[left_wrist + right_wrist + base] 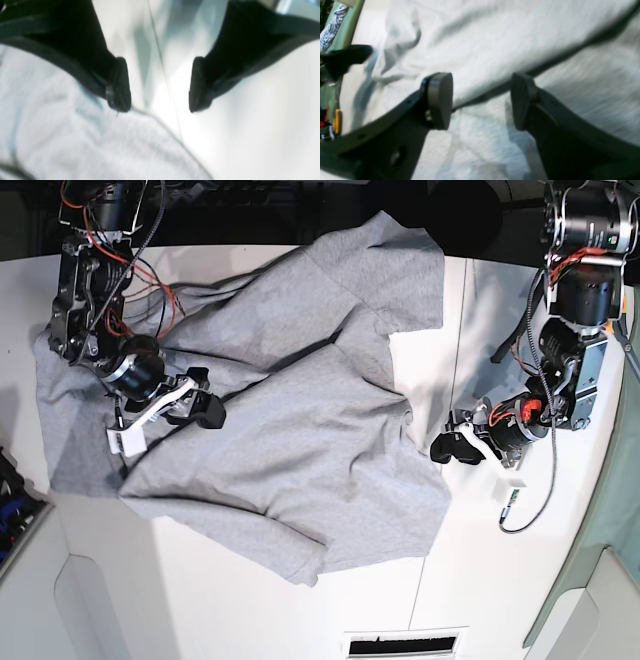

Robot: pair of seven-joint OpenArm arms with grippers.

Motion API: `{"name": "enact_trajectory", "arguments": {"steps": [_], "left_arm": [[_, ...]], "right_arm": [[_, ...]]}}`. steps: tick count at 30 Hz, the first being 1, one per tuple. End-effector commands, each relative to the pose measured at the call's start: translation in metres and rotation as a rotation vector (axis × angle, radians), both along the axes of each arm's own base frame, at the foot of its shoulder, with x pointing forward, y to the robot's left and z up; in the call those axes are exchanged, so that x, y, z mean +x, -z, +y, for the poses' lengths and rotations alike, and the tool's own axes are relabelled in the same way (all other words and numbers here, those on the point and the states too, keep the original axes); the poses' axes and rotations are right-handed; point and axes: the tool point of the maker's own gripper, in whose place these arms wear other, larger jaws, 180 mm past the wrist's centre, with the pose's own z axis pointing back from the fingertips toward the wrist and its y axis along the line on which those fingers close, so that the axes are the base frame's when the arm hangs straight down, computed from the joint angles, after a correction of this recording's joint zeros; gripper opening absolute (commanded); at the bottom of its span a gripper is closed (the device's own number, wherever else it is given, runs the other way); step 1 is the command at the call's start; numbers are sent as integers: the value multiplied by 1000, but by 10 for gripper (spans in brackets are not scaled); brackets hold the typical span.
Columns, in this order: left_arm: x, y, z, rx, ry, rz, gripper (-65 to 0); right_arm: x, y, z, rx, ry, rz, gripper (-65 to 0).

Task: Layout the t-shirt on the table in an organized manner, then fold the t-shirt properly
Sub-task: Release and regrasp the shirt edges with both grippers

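The grey t-shirt point(300, 410) lies spread over the white table point(500, 580), partly doubled over itself, with one sleeve toward the far edge. My left gripper point(447, 448) hovers open just off the shirt's right edge. In its wrist view the fingers point(120, 85) stand wide apart over bare table point(262, 112), with the t-shirt point(75, 140) below left and nothing between them. My right gripper point(205, 412) sits over the shirt's left part. It is open too point(481, 102), above a fold line in the t-shirt point(507, 45), holding nothing.
A pale green cloth point(622, 510) hangs past the table's right edge. A dark vent slot point(400, 645) sits at the near edge. Red and black cables point(130, 275) trail from the arm at the far left. A thin seam point(160, 55) crosses the tabletop.
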Motion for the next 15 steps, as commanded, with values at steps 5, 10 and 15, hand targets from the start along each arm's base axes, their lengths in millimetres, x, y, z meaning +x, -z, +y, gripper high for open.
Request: {"name": "enact_trajectory", "arguments": {"steps": [5,10,15], "left_arm": [[29,-3,-7,-40,-50,-26,-254],[23,12,-38,-62,-33,0,-259],[27,10,-49,-72,-24,-16,-590]], "right_arm": [[0,-8,13,40,6,-37,-290],[2,-14,13,36,4,-53,-290],[4,-17,11,20,2,-66,-290]]}}
